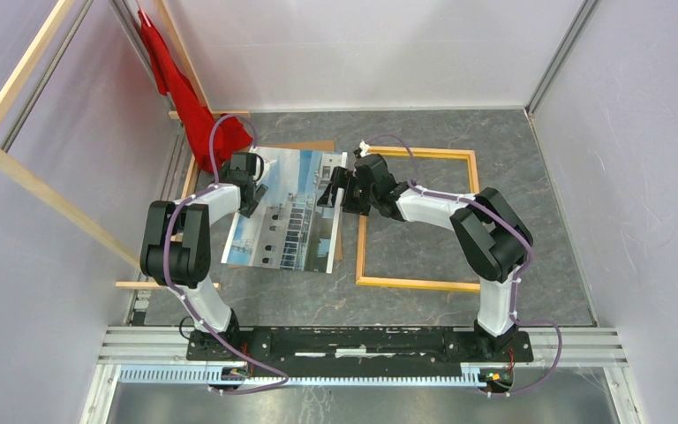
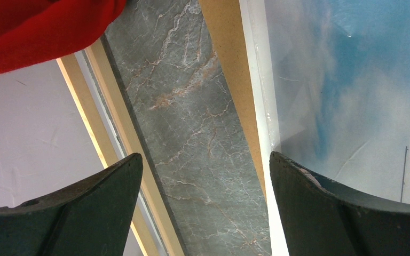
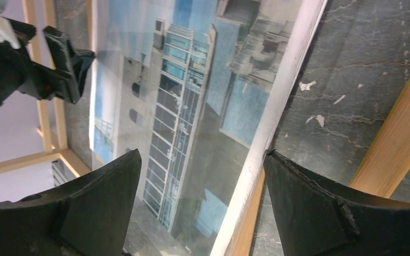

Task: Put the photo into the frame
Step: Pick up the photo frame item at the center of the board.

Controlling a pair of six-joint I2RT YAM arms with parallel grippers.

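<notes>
The photo (image 1: 287,212) lies face up on the grey marbled table (image 1: 494,150), left of centre and a little askew. It is a big glossy print of a pale grey-white building with rows of windows against blue sky and cloud, with a white margin along its edge. A brown backing board (image 1: 313,144) sits under it and peeks out along the far and left sides.

Just to its right, not touching as far as I can see, the frame (image 1: 417,283) lies flat. It is a thin wood-coloured rectangle, and only tabletop shows inside its border.

The left gripper (image 1: 252,190) hangs over the print's far left corner, fingers spread wide with nothing between them. The right gripper (image 1: 331,187) hovers over the print's far right edge, also wide apart and holding nothing.

A red cloth (image 1: 185,97) hangs in the back left corner.
</notes>
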